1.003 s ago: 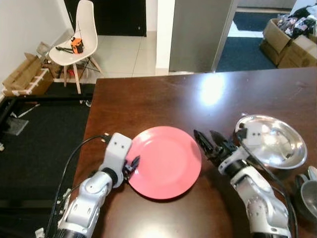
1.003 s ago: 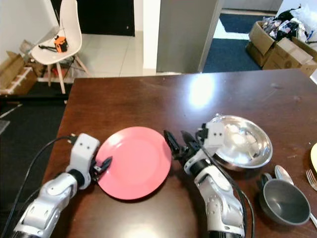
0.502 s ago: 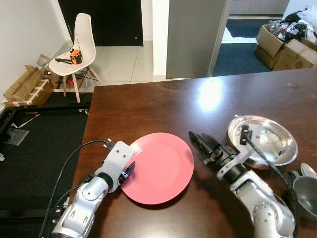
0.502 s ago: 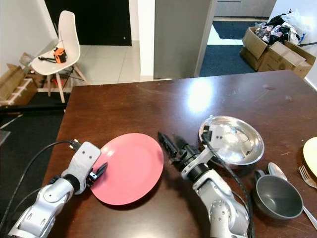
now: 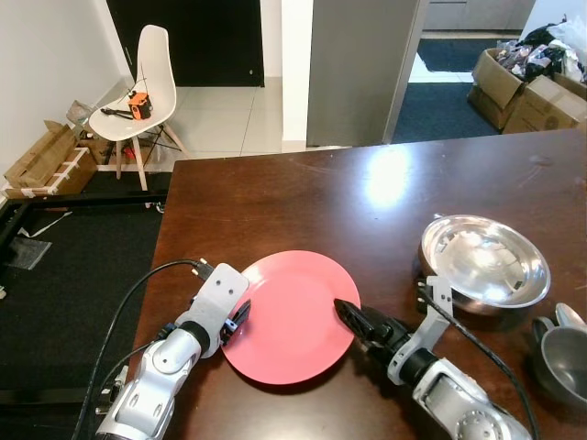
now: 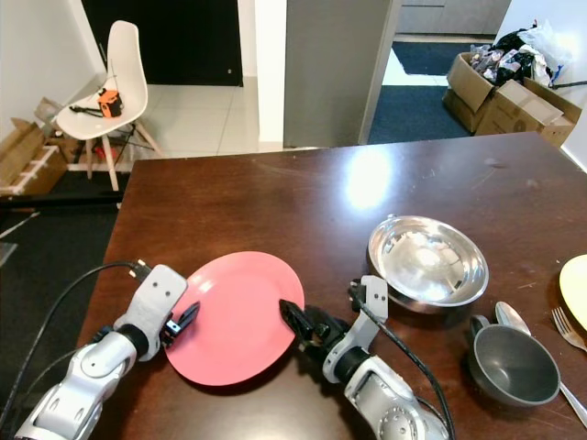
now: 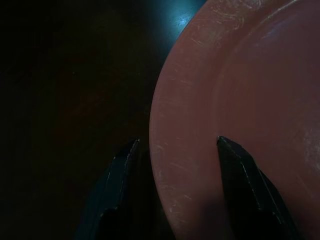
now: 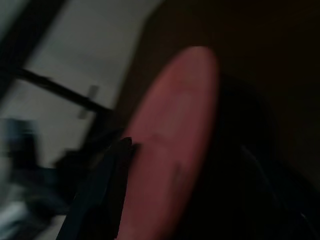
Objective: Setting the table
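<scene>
Left hand (image 5: 236, 316) part-open, straddling left rim of pink plate (image 5: 292, 313). Right hand (image 5: 351, 317) at right rim, opening unclear. Risk: uneven squeeze skids plate off near table (image 5: 275, 197) edge.

Blurred view. Pink plate (image 8: 175, 140) seen at steep angle on dark surface (image 8: 260, 60). One black finger (image 8: 102, 192) of right end effector lies over plate's near rim; 2nd finger not clear. Pale floor (image 8: 75, 45) beyond surface edge.
</scene>
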